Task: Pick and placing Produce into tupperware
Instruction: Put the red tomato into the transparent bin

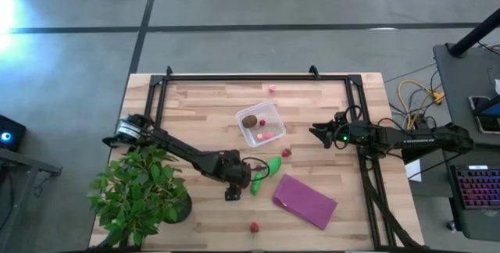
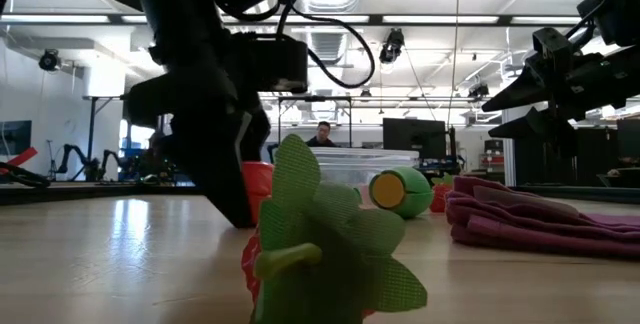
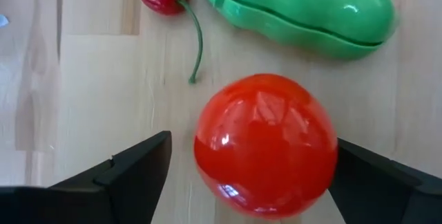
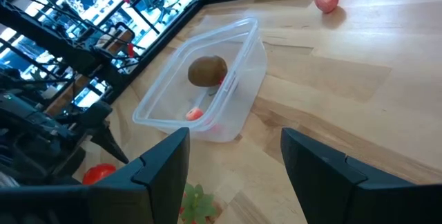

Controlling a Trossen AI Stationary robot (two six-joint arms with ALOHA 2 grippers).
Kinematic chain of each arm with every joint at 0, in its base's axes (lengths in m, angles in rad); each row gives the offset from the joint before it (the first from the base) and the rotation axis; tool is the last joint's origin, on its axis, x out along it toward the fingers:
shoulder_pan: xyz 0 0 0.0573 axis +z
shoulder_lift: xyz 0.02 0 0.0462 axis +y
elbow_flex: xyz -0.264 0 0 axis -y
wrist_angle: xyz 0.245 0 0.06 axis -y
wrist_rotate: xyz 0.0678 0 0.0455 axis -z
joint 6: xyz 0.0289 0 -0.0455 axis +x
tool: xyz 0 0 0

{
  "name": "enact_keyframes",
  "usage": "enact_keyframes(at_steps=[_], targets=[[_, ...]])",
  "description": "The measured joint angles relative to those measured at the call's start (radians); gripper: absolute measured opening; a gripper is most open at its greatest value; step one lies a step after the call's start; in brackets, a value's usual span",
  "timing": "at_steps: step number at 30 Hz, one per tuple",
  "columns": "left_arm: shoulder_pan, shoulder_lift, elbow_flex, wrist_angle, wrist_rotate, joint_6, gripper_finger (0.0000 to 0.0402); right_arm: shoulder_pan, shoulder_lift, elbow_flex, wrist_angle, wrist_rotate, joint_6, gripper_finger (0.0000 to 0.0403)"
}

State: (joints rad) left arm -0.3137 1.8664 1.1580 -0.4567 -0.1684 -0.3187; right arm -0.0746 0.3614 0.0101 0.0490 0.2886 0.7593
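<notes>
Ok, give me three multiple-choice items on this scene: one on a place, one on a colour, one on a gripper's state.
1. Where is the brown ball?
A. inside the tupperware
B. on the purple cloth
C. beside the potted plant

2. What colour is the pod beyond the big ball?
A. yellow
B. green
C. blue

3. How does the left gripper stand?
A. shut on the pod
B. out of view
C. open around the big ball

Key: 1 A, the right wrist view shows it in the clear box; 2 B, the left wrist view shows bright green; 3 C, a finger shows on each side of the ball.
</notes>
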Motion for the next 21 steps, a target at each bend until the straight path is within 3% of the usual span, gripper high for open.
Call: enact_keyframes(at_steps=[11,21], targets=[[0.001,0.000,0.002,0.001,-0.002,0.012,0.0273,0.000,0.000,0.000,0.000,0.000,0.000,0.0219],[0.009,-0.001,0.040,-0.003,-0.003,0.012,0.0261,0.000,0.000,0.000,0.000,0.000,0.000,0.0219]])
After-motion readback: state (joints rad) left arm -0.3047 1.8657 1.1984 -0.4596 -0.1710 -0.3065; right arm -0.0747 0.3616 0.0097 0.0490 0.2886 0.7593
